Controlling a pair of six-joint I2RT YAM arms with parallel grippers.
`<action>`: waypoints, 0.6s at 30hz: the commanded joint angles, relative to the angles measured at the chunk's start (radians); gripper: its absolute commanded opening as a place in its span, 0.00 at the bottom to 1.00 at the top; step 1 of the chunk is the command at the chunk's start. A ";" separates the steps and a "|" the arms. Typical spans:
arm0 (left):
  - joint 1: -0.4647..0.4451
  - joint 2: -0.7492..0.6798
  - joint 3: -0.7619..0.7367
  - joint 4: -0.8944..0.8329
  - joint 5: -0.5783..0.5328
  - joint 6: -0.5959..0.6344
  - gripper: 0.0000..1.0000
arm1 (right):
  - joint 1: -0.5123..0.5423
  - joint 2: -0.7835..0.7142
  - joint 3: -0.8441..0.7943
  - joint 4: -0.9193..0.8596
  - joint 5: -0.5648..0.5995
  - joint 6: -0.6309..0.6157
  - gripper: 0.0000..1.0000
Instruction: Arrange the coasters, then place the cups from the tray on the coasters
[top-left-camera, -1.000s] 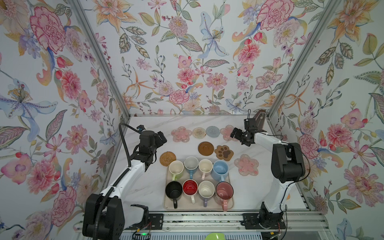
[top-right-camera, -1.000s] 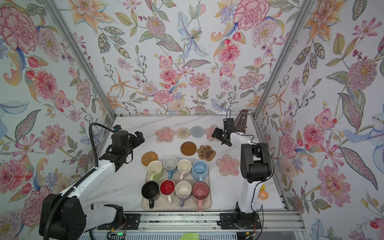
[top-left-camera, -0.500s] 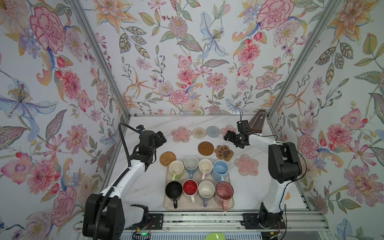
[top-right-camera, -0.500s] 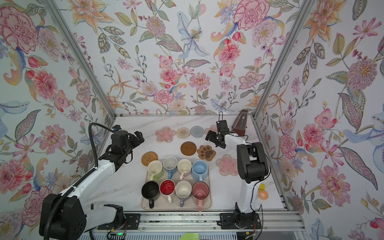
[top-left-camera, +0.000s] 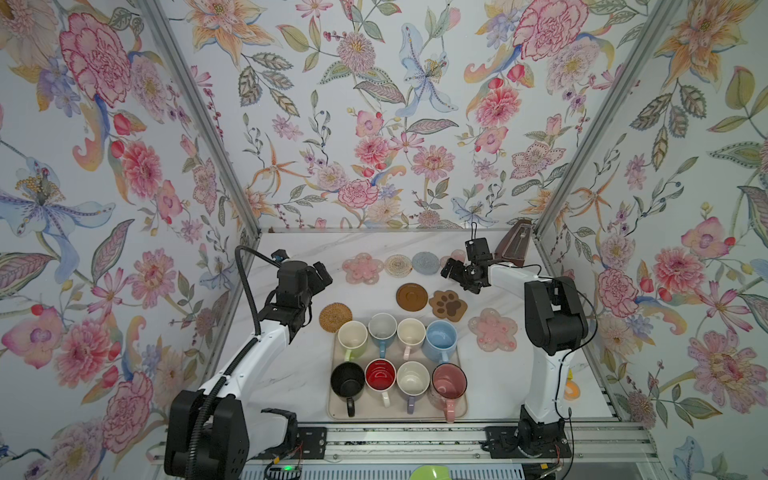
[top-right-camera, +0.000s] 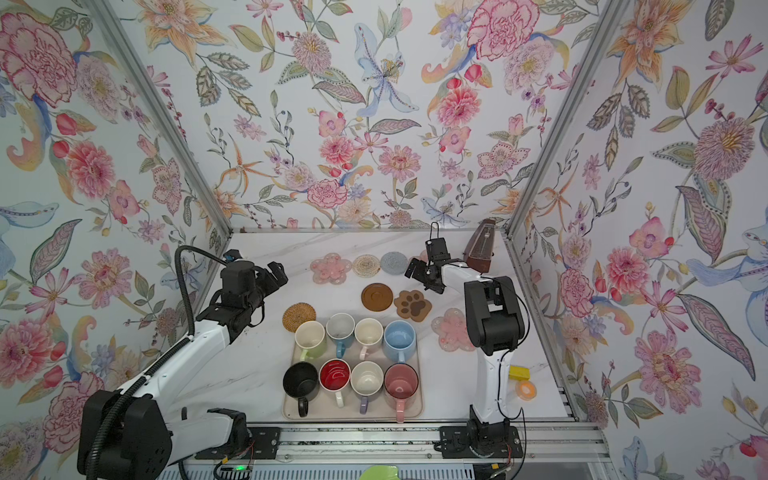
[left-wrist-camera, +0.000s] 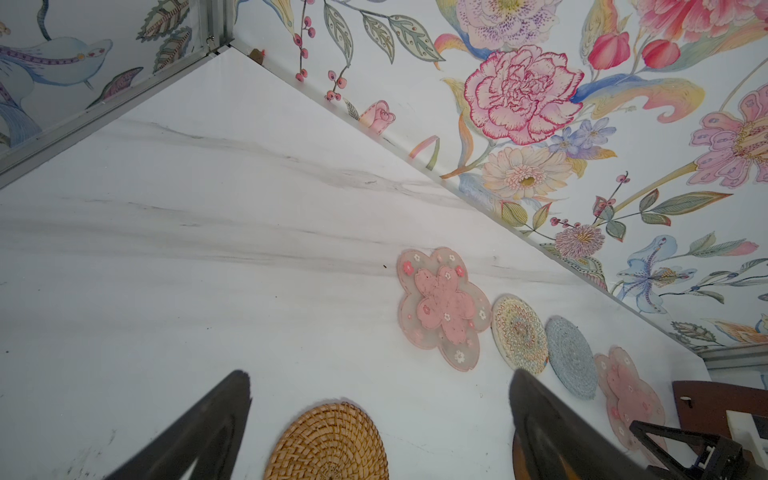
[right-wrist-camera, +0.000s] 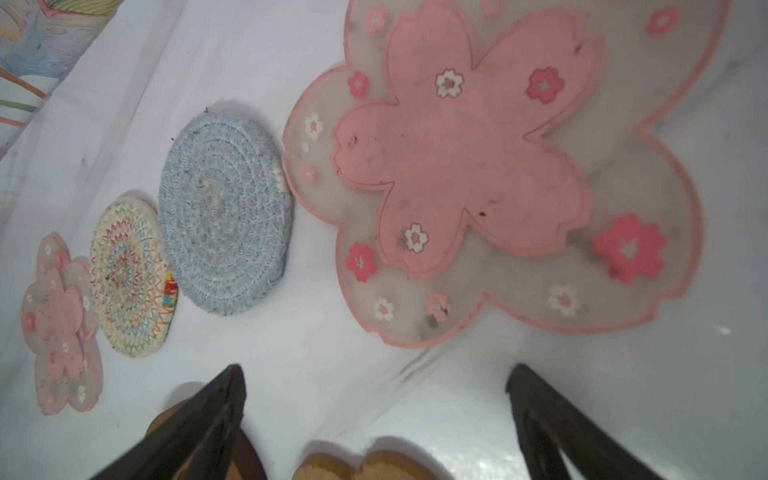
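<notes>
Far pink flower coaster (top-left-camera: 459, 254) mostly hidden behind right gripper (top-left-camera: 451, 268) in both top views. Rattan coaster (left-wrist-camera: 328, 444) cut by left wrist view's edge. In right wrist view, paw coaster (right-wrist-camera: 365, 467) cut off and brown disc (right-wrist-camera: 251, 459) partly behind a finger. Green object (top-left-camera: 430, 473) cut at edge, can't identify.

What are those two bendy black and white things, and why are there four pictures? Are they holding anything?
They are two robot arms at a table. Each ends in a pincer: the left gripper and the right gripper, both open and holding nothing. Two pictures look down from above, side by side. The other two come from little cameras on the arms' wrists, looking past the fingers. On the table lie eight coasters, like the paw coaster, and a tray with eight mugs.
</notes>
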 joint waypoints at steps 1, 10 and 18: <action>0.014 -0.021 -0.003 -0.026 -0.027 0.011 0.99 | 0.004 0.043 0.055 -0.009 -0.008 0.011 0.99; 0.016 -0.027 0.003 -0.034 -0.024 0.011 0.99 | -0.005 0.123 0.209 -0.054 -0.032 -0.001 0.99; 0.016 -0.030 -0.007 -0.034 -0.027 0.006 0.99 | -0.005 0.008 0.170 -0.081 -0.031 -0.034 0.99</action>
